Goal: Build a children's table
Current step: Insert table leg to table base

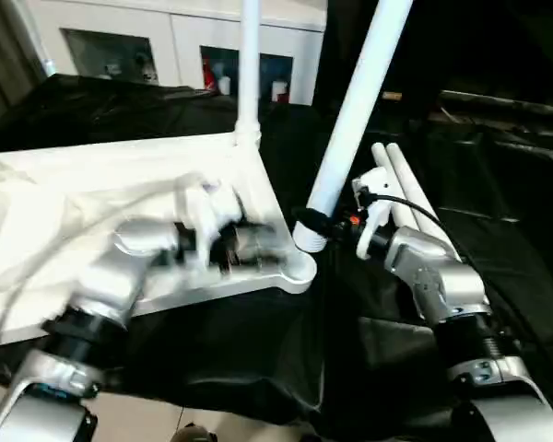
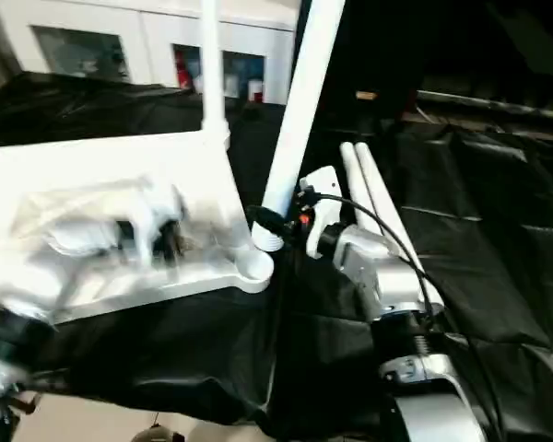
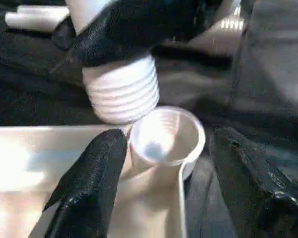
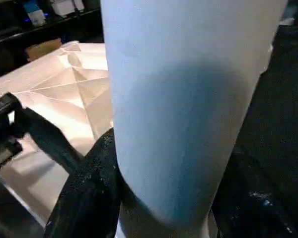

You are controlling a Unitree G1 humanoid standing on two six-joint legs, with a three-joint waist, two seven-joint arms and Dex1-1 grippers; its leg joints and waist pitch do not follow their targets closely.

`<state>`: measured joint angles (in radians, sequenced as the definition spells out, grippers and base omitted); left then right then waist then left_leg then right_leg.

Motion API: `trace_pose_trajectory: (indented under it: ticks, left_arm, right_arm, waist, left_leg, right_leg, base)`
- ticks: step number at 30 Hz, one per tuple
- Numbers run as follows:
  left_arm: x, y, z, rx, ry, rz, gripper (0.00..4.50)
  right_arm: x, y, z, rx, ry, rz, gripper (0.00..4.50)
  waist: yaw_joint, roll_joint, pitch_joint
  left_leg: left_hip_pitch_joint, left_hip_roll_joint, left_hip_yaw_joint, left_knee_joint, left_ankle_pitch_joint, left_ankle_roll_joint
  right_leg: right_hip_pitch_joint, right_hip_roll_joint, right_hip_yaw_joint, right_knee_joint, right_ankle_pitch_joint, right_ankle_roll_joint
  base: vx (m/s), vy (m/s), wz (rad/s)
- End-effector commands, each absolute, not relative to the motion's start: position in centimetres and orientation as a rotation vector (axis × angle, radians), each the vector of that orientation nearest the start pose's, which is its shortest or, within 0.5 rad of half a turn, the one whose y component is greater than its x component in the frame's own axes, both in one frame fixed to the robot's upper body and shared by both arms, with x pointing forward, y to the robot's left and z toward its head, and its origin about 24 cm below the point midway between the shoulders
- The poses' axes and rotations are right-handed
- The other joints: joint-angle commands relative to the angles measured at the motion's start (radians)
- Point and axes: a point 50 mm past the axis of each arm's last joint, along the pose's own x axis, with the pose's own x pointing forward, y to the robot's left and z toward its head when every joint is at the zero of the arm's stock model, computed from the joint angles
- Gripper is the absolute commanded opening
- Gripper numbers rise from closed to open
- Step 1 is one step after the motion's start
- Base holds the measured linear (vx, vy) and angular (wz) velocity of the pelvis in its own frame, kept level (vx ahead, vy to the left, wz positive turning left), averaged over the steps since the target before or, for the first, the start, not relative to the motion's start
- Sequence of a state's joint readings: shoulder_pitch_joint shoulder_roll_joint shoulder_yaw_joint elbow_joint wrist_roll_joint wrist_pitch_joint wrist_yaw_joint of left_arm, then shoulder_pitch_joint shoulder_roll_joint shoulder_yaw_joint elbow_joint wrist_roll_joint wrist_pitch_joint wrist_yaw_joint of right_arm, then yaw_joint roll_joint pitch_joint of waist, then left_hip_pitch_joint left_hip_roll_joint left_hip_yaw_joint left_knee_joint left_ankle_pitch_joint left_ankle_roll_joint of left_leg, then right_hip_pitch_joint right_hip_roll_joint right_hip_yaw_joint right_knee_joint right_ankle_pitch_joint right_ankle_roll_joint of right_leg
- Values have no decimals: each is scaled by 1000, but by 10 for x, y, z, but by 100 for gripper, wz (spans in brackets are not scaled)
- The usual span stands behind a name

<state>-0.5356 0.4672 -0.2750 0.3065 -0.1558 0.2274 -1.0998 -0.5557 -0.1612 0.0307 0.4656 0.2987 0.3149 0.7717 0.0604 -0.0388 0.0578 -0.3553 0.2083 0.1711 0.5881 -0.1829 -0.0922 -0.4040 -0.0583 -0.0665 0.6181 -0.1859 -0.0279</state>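
Our right gripper (image 1: pixel 306 224) clamps a leg (image 1: pixel 358 109) by its threaded end, long axis leaning up and away, just above the top's (image 1: pixel 120 189) near corner socket (image 3: pixel 168 137). Our left gripper (image 3: pixel 164 193) stands open around that socket. Another leg (image 1: pixel 250 64) stands upright in the far corner.

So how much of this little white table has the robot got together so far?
One long white tube leg already stands upright in the far corner of the upturned white plastic tabletop. The right gripper holds a second leg, tilted, its threaded end just beside the open round corner socket, not yet in. The left gripper straddles that socket, open. Two more legs lie on the black cloth.
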Motion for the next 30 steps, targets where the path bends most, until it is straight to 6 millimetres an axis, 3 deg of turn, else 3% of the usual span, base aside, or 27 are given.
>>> trace_pose_trajectory:
  ticks: [1, 4, 6, 12, 25, 26, 30]
  left_arm:
    - [313, 140, 90, 407, 312, -1252, 277]
    - [311, 151, 78, 465, 413, -1248, 270]
    - [309, 155, 74, 474, 446, -1253, 229]
    - [302, 159, 70, 456, 512, -1276, 184]
    - [303, 169, 65, 483, 554, -1230, 92]
    - [302, 169, 65, 479, 553, -1231, 64]
    - [301, 169, 65, 464, 549, -1235, 55]
  right_arm:
    - [337, -111, 83, 158, 171, 887, 193]
    - [336, -108, 81, 155, 169, 895, 193]
    - [335, -106, 80, 156, 173, 902, 193]
    - [334, -102, 80, 155, 176, 914, 193]
    - [332, -95, 77, 146, 203, 955, 193]
    - [331, -95, 76, 139, 214, 962, 193]
    - [328, -95, 69, 114, 255, 974, 193]
  waist:
    - [0, 20, -71]
    - [-2, 19, -72]
    - [-3, 20, -72]
    - [-3, 20, -72]
    - [-2, 19, -70]
    - [-3, 16, -69]
    - [-1, 16, -69]
  left_leg:
    - [9, 20, 0, -64, -149, -7]
    - [9, 19, 0, -64, -152, -10]
    - [8, 19, -1, -64, -149, -12]
    - [9, 20, 0, -64, -149, -11]
    - [8, 20, 0, -65, -158, -10]
    - [9, 20, 0, -65, -163, -10]
    - [8, 20, -1, -65, -167, -12]
  right_leg:
    - [62, -70, 52, -61, -91, -207]
    - [62, -69, 53, -60, -102, -201]
    - [62, -69, 53, -59, -101, -200]
    - [61, -70, 54, -57, -87, -219]
    - [59, -70, 54, -59, -109, -213]
    - [59, -70, 54, -60, -118, -211]
    - [59, -72, 55, -62, -139, -207]
  base:
    - [0, 0, 0]
    - [0, 0, 0]
    - [0, 0, 0]
    - [0, 0, 0]
    - [0, 0, 0]
    - [0, 0, 0]
    - [0, 0, 0]
